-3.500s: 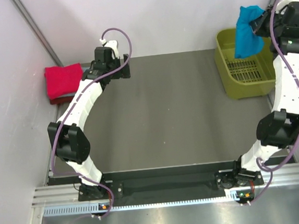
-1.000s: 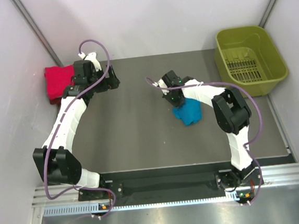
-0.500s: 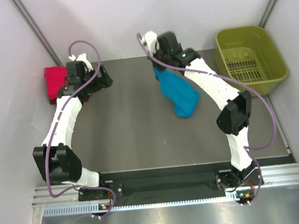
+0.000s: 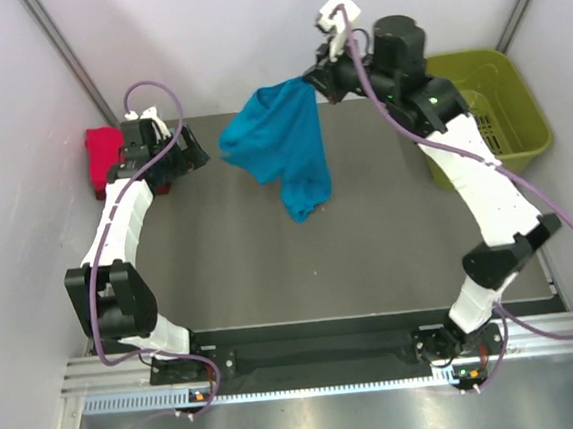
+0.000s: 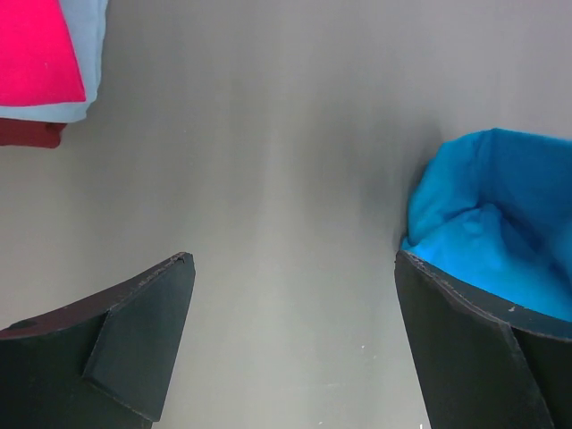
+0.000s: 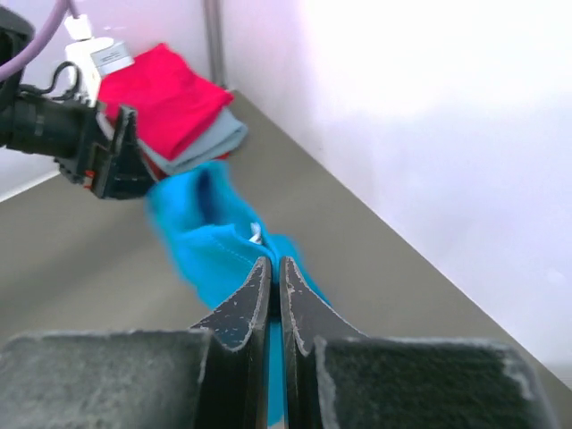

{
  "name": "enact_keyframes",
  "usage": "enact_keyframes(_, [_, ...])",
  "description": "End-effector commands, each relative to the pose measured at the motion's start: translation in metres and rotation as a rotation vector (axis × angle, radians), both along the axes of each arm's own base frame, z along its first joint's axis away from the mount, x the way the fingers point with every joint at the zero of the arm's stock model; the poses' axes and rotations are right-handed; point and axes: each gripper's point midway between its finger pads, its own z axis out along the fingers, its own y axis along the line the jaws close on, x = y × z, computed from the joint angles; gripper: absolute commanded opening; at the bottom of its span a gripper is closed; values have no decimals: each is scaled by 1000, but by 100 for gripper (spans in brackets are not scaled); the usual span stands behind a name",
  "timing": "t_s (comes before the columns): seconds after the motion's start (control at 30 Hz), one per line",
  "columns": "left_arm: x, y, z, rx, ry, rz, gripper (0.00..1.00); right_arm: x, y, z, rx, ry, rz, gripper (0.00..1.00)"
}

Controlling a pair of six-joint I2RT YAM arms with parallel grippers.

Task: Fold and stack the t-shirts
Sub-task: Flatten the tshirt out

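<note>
The right arm [image 4: 484,175] is stretched up and across from its base, bent at the elbow in front of the olive-green basket [image 4: 493,106], and its wrist is carried high just left of the basket's rim. The right gripper [image 6: 275,266] is pinched almost shut, with a fold of the teal-blue t-shirt [image 4: 286,149] caught between its dark, tapering fingers [image 6: 241,308]. The t-shirt is hung from that pinch over the counter [image 4: 271,266], left of the basket. Soft and creased, it is spread wide at the top and drawn to a narrow drooping end; whether that end touches the counter cannot be told. The left arm [image 4: 117,226] is reached in a long shallow bend along the counter's side farthest from the basket. The left gripper [image 5: 292,268] is held wide, with nothing between its flat, matte black fingers and the t-shirt's edge just beside one of them. At the back corner farthest from the basket, a folded red t-shirt [image 4: 105,150] is laid flat on a folded grey-blue t-shirt [image 5: 87,54]. The basket is of hard plastic, with rounded corners and a slotted floor; the counter is smooth and dull grey.
</note>
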Motion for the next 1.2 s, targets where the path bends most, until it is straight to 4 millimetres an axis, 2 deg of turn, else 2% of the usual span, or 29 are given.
enact_keyframes(0.0, [16,-4,22,-25,-70,-12,97,-3,-46,6,9,-24,-93,0])
enact_keyframes(0.03, [16,-5,21,-28,-67,-14,97,7,-66,-14,-42,4,-148,0])
enact_keyframes(0.07, [17,-6,22,-31,-70,-19,97,11,-77,-32,-71,36,-172,0])
enact_keyframes(0.1, [17,-6,22,-32,-70,-20,97,10,-89,-71,-115,111,-189,0])
enact_keyframes(0.13, [17,-6,22,-33,-70,-22,97,16,-110,-91,-130,146,-231,0])
enact_keyframes(0.17, [17,-7,22,-37,-68,-21,97,16,-121,-113,-154,184,-255,0])
enact_keyframes(0.2, [15,-7,21,-40,-64,-23,97,11,-131,-160,-207,270,-271,0])
enact_keyframes(0.27, [14,-9,20,-50,-62,-29,97,8,-151,-214,-332,346,-314,16])
enact_keyframes(0.3, [13,-11,18,-55,-55,-32,97,4,-163,-256,-419,425,-345,40])
enact_keyframes(0.33, [13,-11,18,-57,-56,-31,97,0,-170,-274,-453,465,-370,48])
enact_keyframes(0.37, [11,-13,18,-62,-53,-39,96,-2,-173,-284,-468,489,-381,52])
enact_keyframes(0.4, [10,-12,16,-62,-49,-37,96,-7,-173,-285,-477,482,-358,54])
enact_keyframes(0.47, [8,-13,17,-62,-49,-43,96,-8,-162,-266,-444,404,-315,54])
enact_keyframes(0.5, [6,-12,16,-61,-45,-41,96,-15,-152,-246,-429,329,-246,55])
enact_keyframes(0.57, [3,-13,17,-59,-46,-45,96,-29,-129,-223,-420,226,-130,56])
enact_keyframes(0.6, [2,-13,14,-58,-41,-45,96,-38,-115,-220,-421,197,-37,56])
enact_keyframes(0.67, [-1,-13,13,-58,-39,-43,96,-58,-98,-228,-453,220,67,55])
enact_keyframes(0.73, [-3,-12,10,-64,-32,-38,96,-75,-83,-251,-487,303,154,53])
enact_keyframes(0.87, [-4,-13,16,-65,-47,-39,96,-95,-66,-291,-533,408,253,51])
enact_keyframes(0.9, [-3,-13,19,-62,-52,-42,96,-99,-67,-309,-577,429,257,51])
enact_keyframes(0.93, [-3,-13,20,-60,-54,-42,96,-102,-63,-318,-605,427,262,50])
enact_keyframes(0.97, [-3,-13,20,-58,-53,-41,96,-102,-65,-328,-633,436,248,50])
enact_keyframes(1.0, [-3,-12,21,-56,-55,-40,96,-105,-72,-346,-685,457,242,49])
enact_keyframes(1.1, [-4,-12,22,-52,-58,-38,96,-113,-86,-367,-768,457,261,47])
enact_keyframes(1.17, [-6,-10,21,-49,-57,-34,96,-116,-94,-373,-803,441,266,48])
